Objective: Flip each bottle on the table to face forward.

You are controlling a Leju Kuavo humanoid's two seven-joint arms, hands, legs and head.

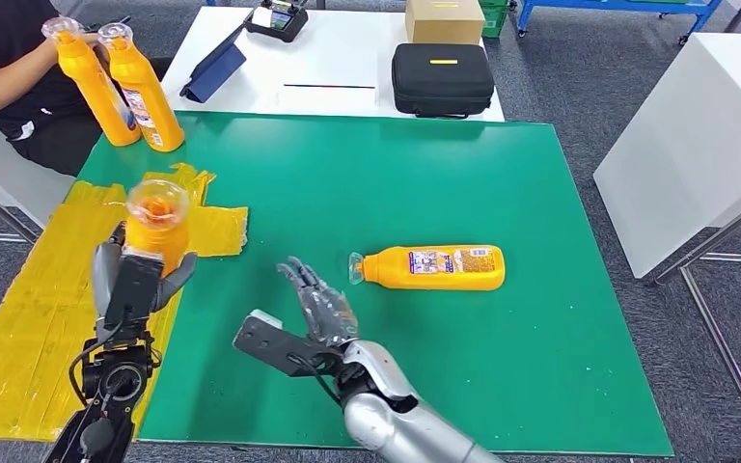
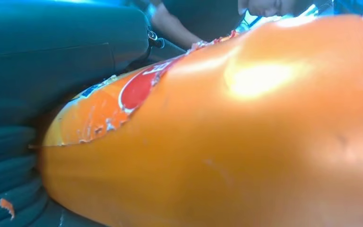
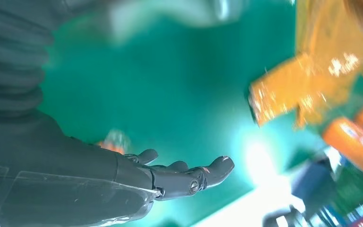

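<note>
My left hand (image 1: 135, 280) grips an orange bottle (image 1: 156, 224) upright above the yellow tape at the mat's left edge; its clear cap faces me. Up close in the left wrist view, that bottle's (image 2: 227, 137) orange side and a scuffed red label show. A second orange bottle (image 1: 434, 267) lies on its side on the green mat (image 1: 367, 183), cap pointing left. My right hand (image 1: 316, 299) hovers open just left of that cap, fingers stretched out and apart from it. In the right wrist view, the hand's (image 3: 170, 177) fingers are extended over the mat.
A person at the far left sits behind two more orange bottles (image 1: 121, 85) standing upright at the mat's corner. Yellow tape (image 1: 48, 289) covers the mat's left side. A black case (image 1: 442, 79), a box and a tablet sit on the white table behind. A white table stands right.
</note>
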